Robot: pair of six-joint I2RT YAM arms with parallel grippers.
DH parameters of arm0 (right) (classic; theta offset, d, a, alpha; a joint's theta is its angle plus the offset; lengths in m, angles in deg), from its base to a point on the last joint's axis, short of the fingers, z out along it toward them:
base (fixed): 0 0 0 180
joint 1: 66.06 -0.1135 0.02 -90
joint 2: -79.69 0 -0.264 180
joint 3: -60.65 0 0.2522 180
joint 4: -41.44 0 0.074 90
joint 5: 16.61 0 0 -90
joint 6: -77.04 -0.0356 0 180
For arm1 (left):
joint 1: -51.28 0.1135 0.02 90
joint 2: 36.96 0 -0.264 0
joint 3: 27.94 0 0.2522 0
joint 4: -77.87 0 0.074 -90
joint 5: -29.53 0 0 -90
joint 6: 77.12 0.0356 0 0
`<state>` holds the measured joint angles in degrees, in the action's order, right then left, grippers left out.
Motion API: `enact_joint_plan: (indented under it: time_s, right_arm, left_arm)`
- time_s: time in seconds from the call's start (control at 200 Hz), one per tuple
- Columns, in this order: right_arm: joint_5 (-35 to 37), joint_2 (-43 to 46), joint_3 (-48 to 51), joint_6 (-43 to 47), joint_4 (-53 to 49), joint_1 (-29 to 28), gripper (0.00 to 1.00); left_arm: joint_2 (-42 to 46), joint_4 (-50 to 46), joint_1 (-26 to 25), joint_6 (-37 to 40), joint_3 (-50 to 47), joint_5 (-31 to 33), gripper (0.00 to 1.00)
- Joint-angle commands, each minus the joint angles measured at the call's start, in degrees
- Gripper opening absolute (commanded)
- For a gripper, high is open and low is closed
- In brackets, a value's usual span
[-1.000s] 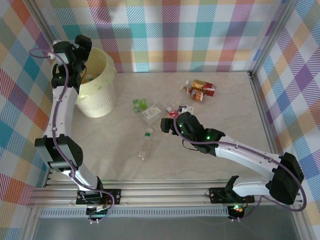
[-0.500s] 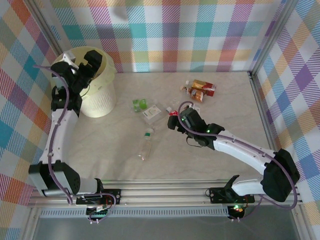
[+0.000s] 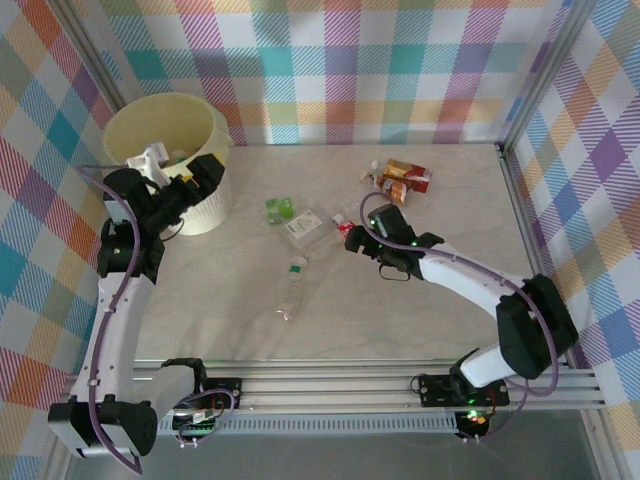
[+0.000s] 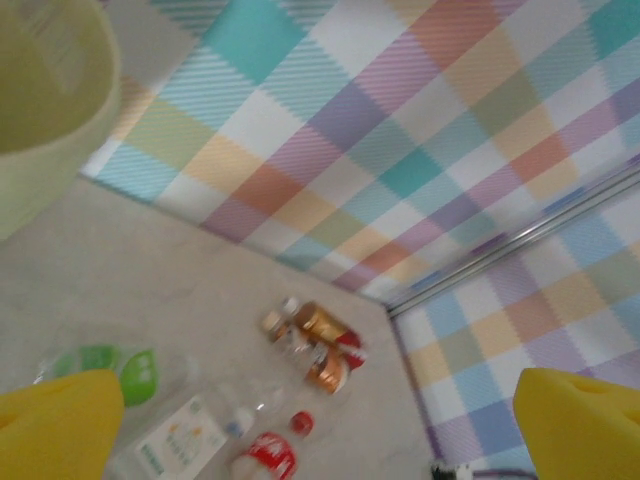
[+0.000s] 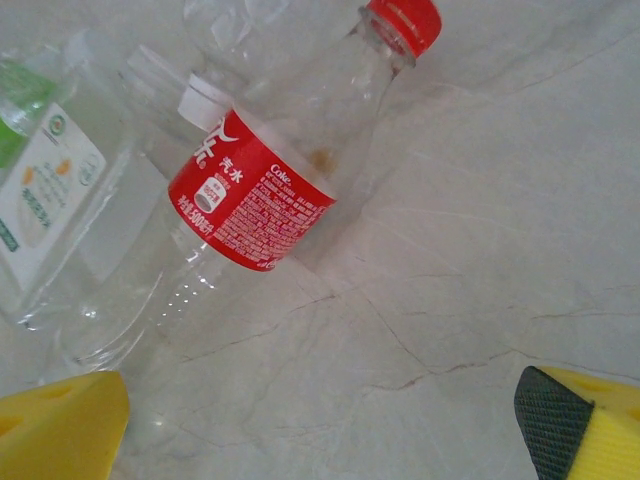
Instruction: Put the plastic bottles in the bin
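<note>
The bin (image 3: 150, 125) stands at the far left with a few items inside. My left gripper (image 3: 207, 178) hangs open and empty by the bin's right wall; in its wrist view the bin (image 4: 45, 110) is at top left. A red-labelled bottle (image 5: 255, 195) with a red cap lies on the table just ahead of my open right gripper (image 5: 320, 430), not touching it. From above, that gripper (image 3: 356, 238) is beside the red-labelled bottle (image 3: 346, 226). A white-labelled bottle (image 3: 303, 225), a green-labelled bottle (image 3: 280, 209), a clear green-capped bottle (image 3: 292, 286) and orange-labelled bottles (image 3: 402, 180) lie apart.
A metal rail (image 3: 515, 215) edges the table on the right, and checked walls close the back and sides. Bare marble table (image 3: 200, 300) lies between the arms' bases and the bottles.
My left arm has swung from over the bin down to its front right side. My right gripper has moved down and right, closer to the red-labelled bottle.
</note>
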<state>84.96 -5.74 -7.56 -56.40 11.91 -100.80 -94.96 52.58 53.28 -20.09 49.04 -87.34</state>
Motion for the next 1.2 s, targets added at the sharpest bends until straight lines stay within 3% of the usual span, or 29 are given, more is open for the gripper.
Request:
enact_joint_plan:
  time_s: [0.0, 0.215, 0.55, 0.77, 1.195]
  right_arm:
    - [-3.7, -4.5, -5.4, 1.6, -0.4, 0.9, 1.0]
    - [-4.6, -12.9, -14.2, -2.0, -3.7, 0.9, 1.0]
    - [3.2, -21.6, -20.7, -26.4, -11.3, 0.2, 1.0]
    - [4.0, -28.1, -25.1, -29.5, -10.4, 0.4, 1.0]
    - [7.0, -26.9, -19.9, -31.0, -4.7, 1.9, 0.81]
  left_arm:
    - [3.8, -8.0, -0.2, 6.3, -1.0, 3.4, 1.0]
    - [4.4, -12.0, -0.2, 8.7, -1.3, 5.0, 1.0]
    - [3.4, -12.8, -0.2, 9.2, -0.7, 5.6, 1.0]
    - [2.7, -13.2, -0.2, 8.9, -1.3, 5.8, 1.0]
    - [1.1, -11.3, -0.2, 9.1, -2.2, 0.8, 1.0]
